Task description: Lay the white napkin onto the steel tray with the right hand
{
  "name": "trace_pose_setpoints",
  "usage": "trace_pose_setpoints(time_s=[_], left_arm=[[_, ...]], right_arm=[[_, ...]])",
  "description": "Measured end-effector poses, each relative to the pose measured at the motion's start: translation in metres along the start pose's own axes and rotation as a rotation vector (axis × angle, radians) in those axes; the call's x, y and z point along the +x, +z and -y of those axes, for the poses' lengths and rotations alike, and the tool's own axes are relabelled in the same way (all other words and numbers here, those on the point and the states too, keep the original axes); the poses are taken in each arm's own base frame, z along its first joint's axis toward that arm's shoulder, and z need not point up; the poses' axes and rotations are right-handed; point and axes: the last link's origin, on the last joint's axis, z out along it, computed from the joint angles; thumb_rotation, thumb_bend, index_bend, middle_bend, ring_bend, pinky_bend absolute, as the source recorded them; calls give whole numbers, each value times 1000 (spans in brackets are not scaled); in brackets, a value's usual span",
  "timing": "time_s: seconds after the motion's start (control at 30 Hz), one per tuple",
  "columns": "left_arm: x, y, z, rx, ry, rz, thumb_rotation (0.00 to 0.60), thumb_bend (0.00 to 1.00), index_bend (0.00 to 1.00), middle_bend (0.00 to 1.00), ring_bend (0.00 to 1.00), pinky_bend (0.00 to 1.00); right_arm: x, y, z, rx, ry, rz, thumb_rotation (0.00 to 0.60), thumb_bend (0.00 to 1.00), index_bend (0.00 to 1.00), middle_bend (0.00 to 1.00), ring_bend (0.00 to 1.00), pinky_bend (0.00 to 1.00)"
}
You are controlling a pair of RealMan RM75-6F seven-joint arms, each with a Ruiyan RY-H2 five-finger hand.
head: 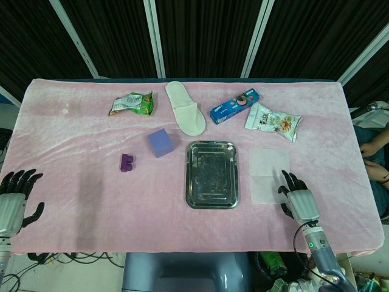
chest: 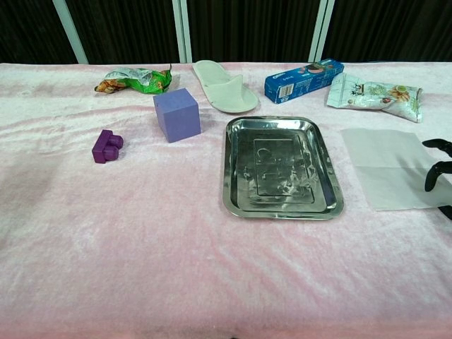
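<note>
The white napkin (head: 268, 174) (chest: 393, 167) lies flat on the pink cloth, just right of the steel tray (head: 211, 174) (chest: 281, 167), which holds nothing. My right hand (head: 298, 198) (chest: 438, 171) sits at the napkin's near right corner with its index finger curled in toward the thumb, its fingertips at or over the napkin's edge; it holds nothing. Only dark fingertips show at the right border of the chest view. My left hand (head: 13, 198) rests open at the table's near left edge, far from both.
A purple cube (head: 160, 143), a small purple block (head: 126, 162), a green snack bag (head: 132, 103), a white slipper (head: 186, 107), a blue biscuit box (head: 234, 104) and a pale snack packet (head: 273, 121) lie behind or left of the tray.
</note>
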Motion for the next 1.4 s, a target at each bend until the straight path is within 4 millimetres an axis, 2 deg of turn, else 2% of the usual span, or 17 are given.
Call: trace_pose_setpoints(time_s=[0.23, 0.43, 0.8, 1.2, 1.4], left_arm=[[0, 0, 0, 3, 0, 1, 600, 378, 159, 105, 41, 38], [0, 0, 0, 4, 2, 0, 600, 378, 160, 105, 41, 37], [0, 0, 0, 6, 0, -4, 600, 378, 162, 105, 41, 37], [0, 0, 0, 5, -2, -5, 600, 378, 167, 105, 41, 37], [0, 0, 0, 6, -5, -4, 600, 378, 167, 105, 41, 38]], right_arm=[[0, -2, -1, -4, 6, 7, 600, 304, 455, 23, 73, 210], [2, -8, -2, -2, 15, 4, 600, 303, 455, 22, 73, 210], [-1, -5, -1, -2, 53, 16, 600, 303, 505, 24, 74, 210], [-2, -5, 0, 1, 76, 12, 600, 391, 569, 26, 78, 210], [-1, -2, 1, 3, 95, 8, 600, 393, 623, 33, 80, 210]])
